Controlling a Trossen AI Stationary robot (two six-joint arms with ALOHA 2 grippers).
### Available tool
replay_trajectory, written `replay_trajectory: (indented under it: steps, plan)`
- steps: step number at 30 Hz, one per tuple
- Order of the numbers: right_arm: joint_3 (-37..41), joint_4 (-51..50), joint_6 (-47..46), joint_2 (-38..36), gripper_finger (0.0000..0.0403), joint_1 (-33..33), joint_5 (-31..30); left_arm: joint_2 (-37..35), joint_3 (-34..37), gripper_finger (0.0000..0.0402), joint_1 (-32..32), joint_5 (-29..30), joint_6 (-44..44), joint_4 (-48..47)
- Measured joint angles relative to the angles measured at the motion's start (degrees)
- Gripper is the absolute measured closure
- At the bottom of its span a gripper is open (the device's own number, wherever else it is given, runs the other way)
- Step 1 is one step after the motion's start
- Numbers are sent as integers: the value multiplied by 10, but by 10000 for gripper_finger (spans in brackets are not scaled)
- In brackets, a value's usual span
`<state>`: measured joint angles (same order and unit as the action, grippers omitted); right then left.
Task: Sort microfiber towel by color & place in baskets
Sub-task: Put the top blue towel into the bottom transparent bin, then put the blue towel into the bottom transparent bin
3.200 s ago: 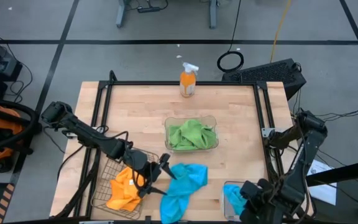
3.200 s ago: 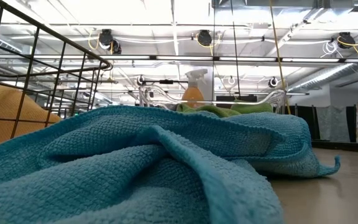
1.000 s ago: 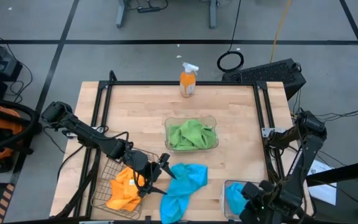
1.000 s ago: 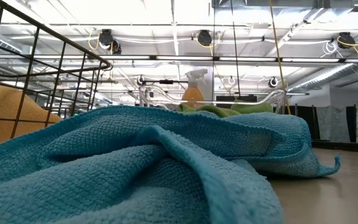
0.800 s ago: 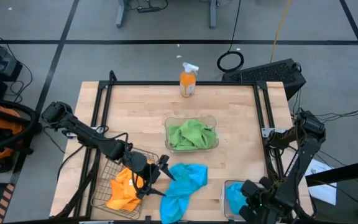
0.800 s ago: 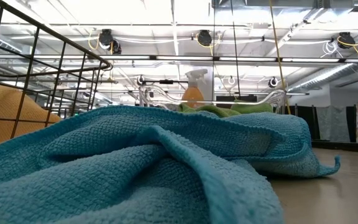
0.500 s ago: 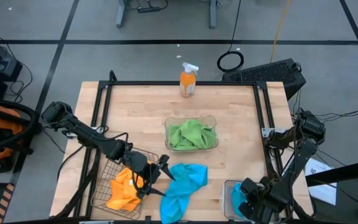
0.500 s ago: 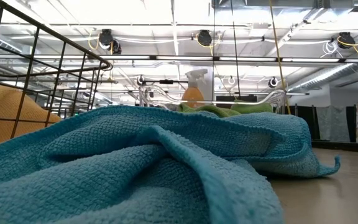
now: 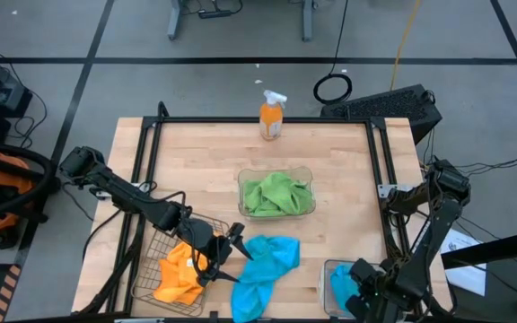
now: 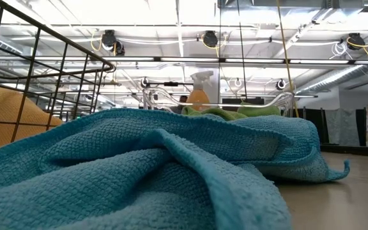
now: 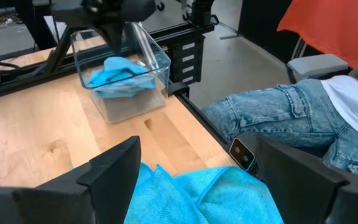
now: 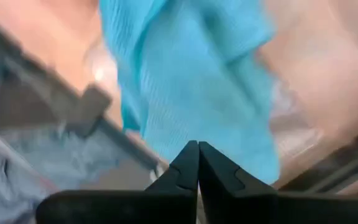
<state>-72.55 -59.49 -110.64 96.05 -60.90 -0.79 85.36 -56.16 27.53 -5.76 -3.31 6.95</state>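
A sky blue towel [image 9: 264, 267] lies crumpled on the table near its near edge and fills the low view [image 10: 139, 166]. My left gripper [image 9: 234, 240] is open, its fingers astride the towel's left edge [image 11: 185, 199]. Orange-yellow towels [image 9: 178, 274] lie in the wire basket [image 9: 146, 269]. Green towels [image 9: 276, 195] fill the clear centre basket [image 9: 244, 176]. Another blue towel [image 12: 191, 81] sits in the clear near-right basket [image 9: 328, 269], and my right gripper [image 12: 197, 149] is shut just above it. My left gripper stands open over the loose blue towel's left edge [image 11: 166, 186], slanting down from the table's left; whether its fingers [image 11: 114, 168] touch the cloth I cannot tell. My right gripper points down at the basketed blue towel; whether it touches the towel I cannot tell.
An orange spray bottle [image 9: 271, 117] stands at the far edge. A person in jeans [image 11: 291, 112] sits just beyond the table's near edge. Bare wood shows between the centre basket and the right rail.
The right arm has shifted slightly above the near-right basket. The left arm and all the towels but the blue one in that basket have stayed where they were.
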Motion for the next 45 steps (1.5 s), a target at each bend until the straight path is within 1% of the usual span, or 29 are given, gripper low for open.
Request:
replay_trajectory:
  steps: [2, 4, 11, 13, 17, 21, 23, 28, 30, 32, 35, 39, 42, 45]
  plan:
    - [1, -25, -22, 0, 402, 6, -30, 0, 0, 82, 0, 0, 0, 0]
    - [13, -23, -21, 6, 402, 16, -35, 0, 0, 82, 0, 0, 0, 0]
    - [61, 72, 52, 50, 402, 49, 28, 0, 0, 82, 1, 0, 0, -4]
    - [61, 73, 64, 62, 403, 55, 42, 0, 0, 82, 1, 0, 0, -4]
    - [61, 77, 79, 62, 403, 58, 58, 0, 0, 82, 1, 0, 0, -4]
    - [44, 75, 80, 39, 403, 58, 67, 0, 0, 82, 2, 2, 0, -10]
    - [30, 58, 72, 27, 403, 58, 65, 0, 0, 82, 2, 16, 0, -23]
    - [-9, -19, 51, 13, 403, 53, 14, 0, 0, 82, 1, 80, 14, -61]
    - [-15, -38, 54, 14, 403, 53, 7, 0, 0, 82, 1, 94, 28, -72]
    - [-17, -38, 66, 14, 403, 54, 5, 0, 0, 82, 3, 95, 42, -82]
    - [-26, -36, 79, 14, 403, 56, -26, 0, 15, 82, 8, 95, 61, -87]
    - [-66, -56, 55, 14, 403, 66, -54, 0, 47, 82, 20, 99, 87, -87]
    - [-116, -81, 47, 14, 403, 73, -100, 0, 70, 82, 27, 122, 103, -67]
    - [-162, -102, 85, 14, 403, 76, -181, 4, 74, 82, 34, 159, 100, -35]
